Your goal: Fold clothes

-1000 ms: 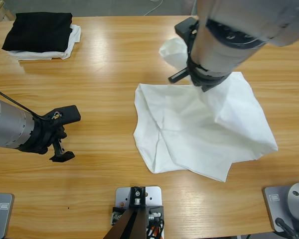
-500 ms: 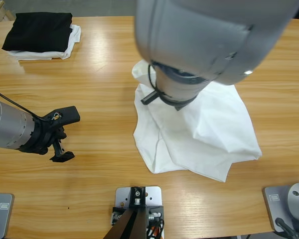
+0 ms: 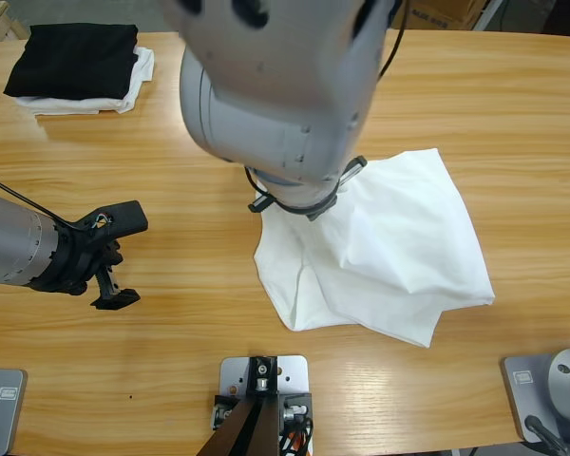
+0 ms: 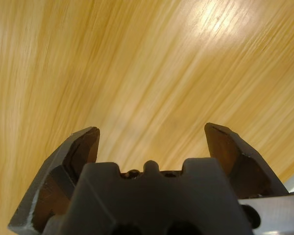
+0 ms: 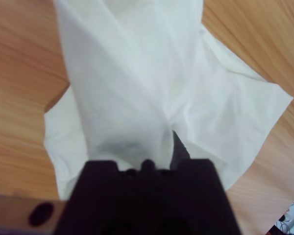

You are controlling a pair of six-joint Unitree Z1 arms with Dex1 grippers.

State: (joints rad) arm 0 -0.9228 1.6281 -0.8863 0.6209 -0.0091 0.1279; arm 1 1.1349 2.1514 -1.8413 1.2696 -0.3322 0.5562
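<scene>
The clothes [image 3: 399, 237], a plain white T-shirt, lie crumpled on the right half of the wooden table [image 3: 513, 95]. One part of them is lifted up toward the large silver right arm. In the right wrist view the clothes [image 5: 137, 88] hang in a bunched fold from my right gripper [image 5: 147, 147], which is shut on them. In the high view that gripper is mostly hidden under its own arm. At the left my left gripper [image 3: 123, 258] stands open above bare wood, apart from the shirt. The left wrist view shows nothing between the left gripper [image 4: 152, 134] jaws.
A folded black garment [image 3: 73, 57] rests on a smaller folded white cloth [image 3: 138, 81] at the table's far left corner. Bare wood lies between the left gripper and the shirt.
The right arm has swung left and closer under the camera, carrying the shirt's far edge with it. The shirt's outline has narrowed on the right. The left arm has stayed put.
</scene>
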